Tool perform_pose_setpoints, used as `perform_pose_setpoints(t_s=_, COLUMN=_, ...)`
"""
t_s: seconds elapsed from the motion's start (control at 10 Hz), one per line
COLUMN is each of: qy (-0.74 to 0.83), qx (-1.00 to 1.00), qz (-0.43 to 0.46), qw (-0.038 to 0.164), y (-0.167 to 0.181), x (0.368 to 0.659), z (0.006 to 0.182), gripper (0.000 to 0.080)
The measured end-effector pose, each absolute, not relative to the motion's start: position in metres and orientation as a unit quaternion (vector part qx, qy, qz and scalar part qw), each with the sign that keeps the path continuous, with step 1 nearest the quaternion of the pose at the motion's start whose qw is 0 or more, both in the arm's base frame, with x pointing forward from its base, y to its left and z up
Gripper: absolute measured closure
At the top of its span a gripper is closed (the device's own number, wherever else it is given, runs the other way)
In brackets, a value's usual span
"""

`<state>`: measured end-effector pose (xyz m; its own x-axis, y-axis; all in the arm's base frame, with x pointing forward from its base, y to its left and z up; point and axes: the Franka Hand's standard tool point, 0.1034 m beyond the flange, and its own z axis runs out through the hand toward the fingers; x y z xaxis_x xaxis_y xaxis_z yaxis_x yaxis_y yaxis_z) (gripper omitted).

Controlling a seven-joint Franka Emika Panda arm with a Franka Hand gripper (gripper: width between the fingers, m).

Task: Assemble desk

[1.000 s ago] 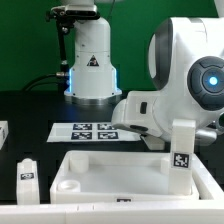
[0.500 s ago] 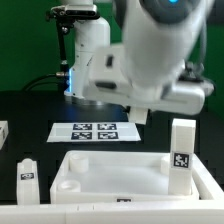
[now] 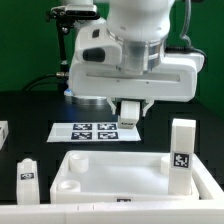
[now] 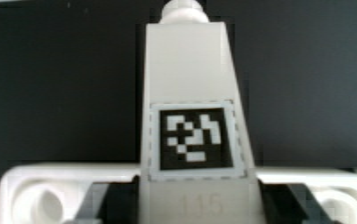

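Observation:
The desk panel (image 3: 125, 172), white, rimmed, with round corner sockets, lies flat at the front. One white leg (image 3: 182, 146) stands upright in its corner at the exterior view's right. My gripper (image 3: 131, 106) hangs above the panel's far edge, shut on a second tagged white leg (image 3: 132, 112). In the wrist view this leg (image 4: 193, 90) fills the middle, clamped between the black fingers (image 4: 114, 200) of the gripper (image 4: 196, 202), with its peg end pointing away. The panel's rim (image 4: 33, 190) shows behind the fingers. A third leg (image 3: 27, 176) lies on the table at the exterior view's left.
The marker board (image 3: 88, 131) lies flat beyond the panel. A white robot base (image 3: 92, 60) with a blue light stands at the back. Another white part (image 3: 3, 132) shows at the left edge.
The arm has swung from the exterior view's right to the centre and turned its wrist, carrying the held leg. The panel, upright leg and loose leg have not moved.

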<state>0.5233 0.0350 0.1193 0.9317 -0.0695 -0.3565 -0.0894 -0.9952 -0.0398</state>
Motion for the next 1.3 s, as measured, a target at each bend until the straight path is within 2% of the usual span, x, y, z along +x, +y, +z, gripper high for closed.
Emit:
perform_pose_setpoints(t_s=0.1, qy=0.04, qx=-0.989, qz=0.131, qw=0.06, y=0.016, x=0.558, z=0.147, gripper=0.0515)
perform_pose_setpoints(t_s=0.2, qy=0.034, qx=-0.994, qz=0.072, qw=0.072, y=0.001, x=0.584, z=0.16, gripper=0.0515)
perform_pose_setpoints(t_s=0.3, qy=0.035, qx=-0.996, qz=0.024, qw=0.072, y=-0.007, x=0.594, z=0.166, gripper=0.0515)
perform_pose_setpoints(t_s=0.6, qy=0.041, qx=-0.995, qz=-0.079, qw=0.043, y=-0.013, x=0.595, z=0.162, gripper=0.0515)
perform_pose_setpoints(t_s=0.9, qy=0.028, qx=-0.979, qz=-0.203, qw=0.022, y=-0.034, x=0.626, z=0.165, gripper=0.0515)
perform_pose_setpoints(t_s=1.0, qy=0.035, qx=-0.969, qz=-0.243, qw=0.005, y=-0.037, x=0.629, z=0.167, gripper=0.0515)
perform_pose_setpoints(t_s=1.1, qy=0.042, qx=-0.958, qz=-0.283, qw=-0.026, y=-0.042, x=0.622, z=0.166, gripper=0.0515)
perform_pose_setpoints(t_s=1.2, qy=0.04, qx=-0.956, qz=-0.288, qw=-0.033, y=-0.046, x=0.619, z=0.163, gripper=0.0515)
perform_pose_setpoints(t_s=1.3, qy=0.045, qx=-0.957, qz=-0.286, qw=-0.031, y=-0.047, x=0.619, z=0.162, gripper=0.0515)
